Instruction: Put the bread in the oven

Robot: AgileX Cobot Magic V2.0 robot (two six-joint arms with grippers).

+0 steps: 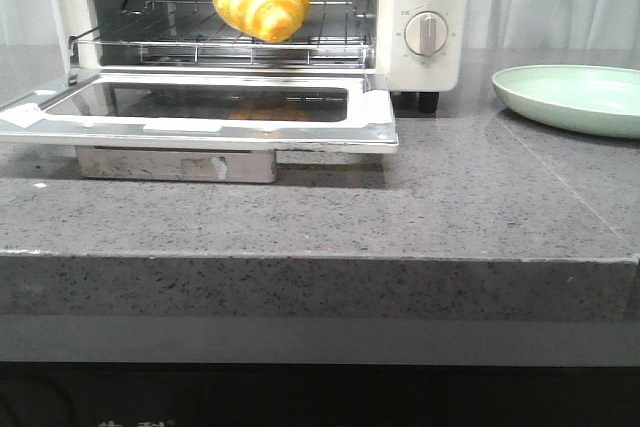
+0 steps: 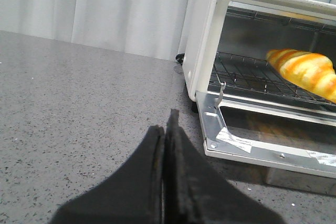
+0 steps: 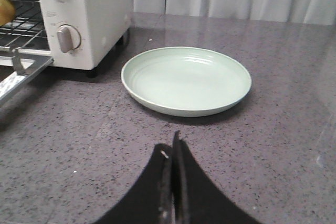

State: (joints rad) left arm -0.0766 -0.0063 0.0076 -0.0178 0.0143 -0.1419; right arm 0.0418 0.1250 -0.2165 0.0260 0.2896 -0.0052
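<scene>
My front view showed neither end effector; only the wrist views did. My left end effector (image 2: pixel 167 129) was pressed together, holding nothing, over the grey desk (image 2: pixel 79 108) in front of the oven (image 2: pixel 207 40), off the door's outer corner. My right end effector (image 3: pixel 174 153) was likewise together and empty, just short of the pale green plate (image 3: pixel 186 80) beside the oven. The bread (image 1: pixel 262 2), glossy golden-yellow with orange-brown stripes, lay on the wire rack (image 1: pixel 180 32) inside the oven, above the dropped door (image 1: pixel 200 107), well apart from both end effectors.
</scene>
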